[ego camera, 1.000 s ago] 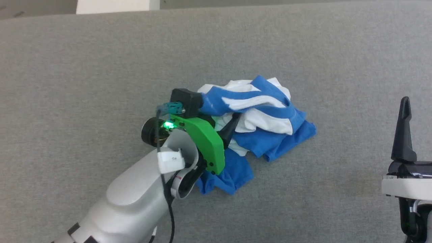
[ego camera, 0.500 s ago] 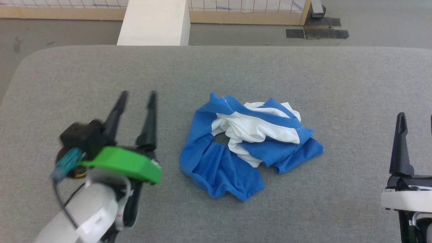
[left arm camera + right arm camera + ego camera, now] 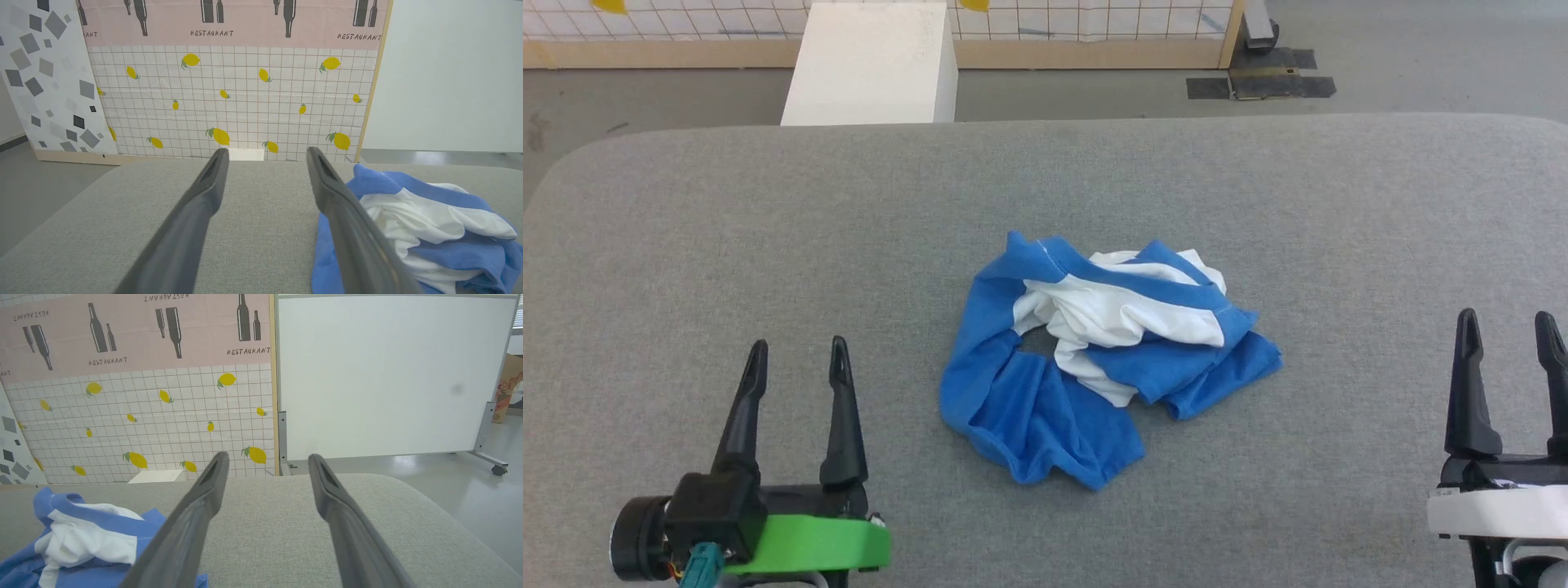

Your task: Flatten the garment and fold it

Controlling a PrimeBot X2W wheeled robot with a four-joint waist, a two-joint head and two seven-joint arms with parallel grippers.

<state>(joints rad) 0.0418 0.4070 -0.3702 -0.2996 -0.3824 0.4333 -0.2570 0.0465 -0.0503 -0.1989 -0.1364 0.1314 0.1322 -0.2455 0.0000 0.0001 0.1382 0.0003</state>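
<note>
Because the soft white T-shirt with royal-blue sleeves [image 3: 1107, 359] lies bunched in the middle of the grey cloth-covered desk [image 3: 727, 229], a pinch could catch several layers and drag the heap rather than spread it. Both the left end effector [image 3: 798, 347] and the right end effector [image 3: 1507, 317] stand wide open and empty, apart from it on either side. Its edges are lost in the folds, so I can't tell hem from neck.

garment [image 3: 1045, 408]: bunched, inner folds hidden | left wrist view: finger [image 3: 351, 228] covers one edge of it, frame cuts its right and bottom | right gripper [image 3: 1507, 317]: body cut off at corner | left gripper [image 3: 798, 345]: base cut off below
</note>
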